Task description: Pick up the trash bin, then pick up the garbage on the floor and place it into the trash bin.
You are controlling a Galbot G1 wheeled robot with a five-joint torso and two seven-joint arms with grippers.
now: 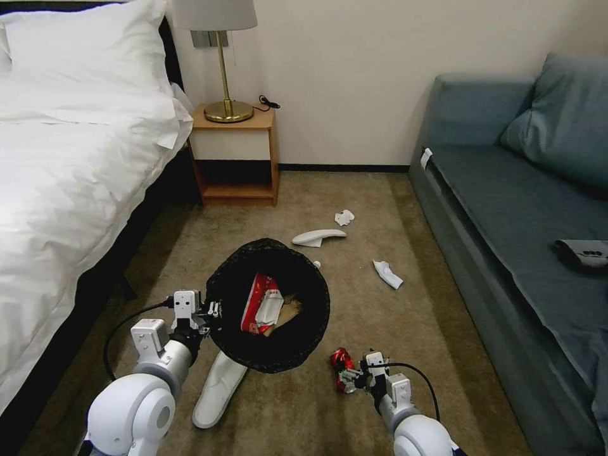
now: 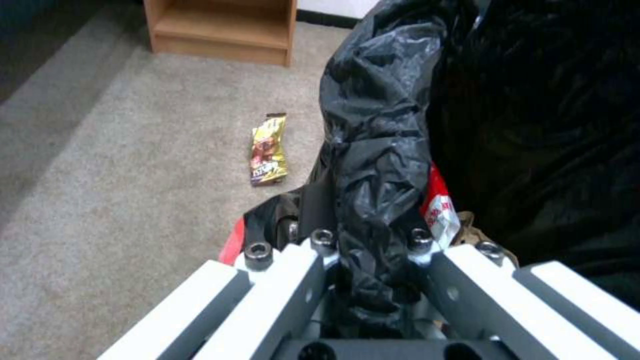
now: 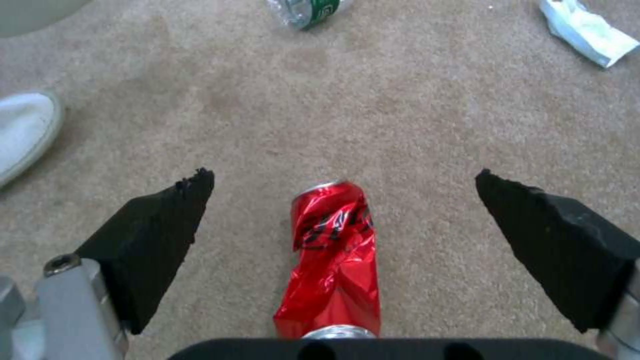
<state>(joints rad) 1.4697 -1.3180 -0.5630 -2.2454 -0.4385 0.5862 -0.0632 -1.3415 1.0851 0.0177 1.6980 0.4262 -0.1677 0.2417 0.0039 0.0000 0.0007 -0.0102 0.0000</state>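
The trash bin (image 1: 269, 354), lined with a black bag (image 2: 380, 125), hangs above the carpet with my left gripper (image 1: 212, 310) (image 2: 370, 240) shut on its rim. Inside lie a red packet (image 1: 261, 304) (image 2: 437, 207) and brown paper (image 1: 290, 310). My right gripper (image 1: 351, 377) (image 3: 341, 174) is low over the floor and open, with a crushed red can (image 1: 342, 362) (image 3: 333, 260) lying between its fingers, untouched. More garbage on the carpet: two white slippers (image 1: 316, 237) (image 1: 218, 386), two tissues (image 1: 344, 217) (image 1: 387, 273), a gold wrapper (image 2: 268, 149) and a plastic bottle (image 3: 307, 10).
A white bed (image 1: 69, 171) runs along the left, and a wooden nightstand (image 1: 234, 158) with a lamp (image 1: 225, 63) stands at the back wall. A grey-blue sofa (image 1: 506, 209) lines the right side, with a grey garment (image 1: 582, 252) on it. Open carpet lies between them.
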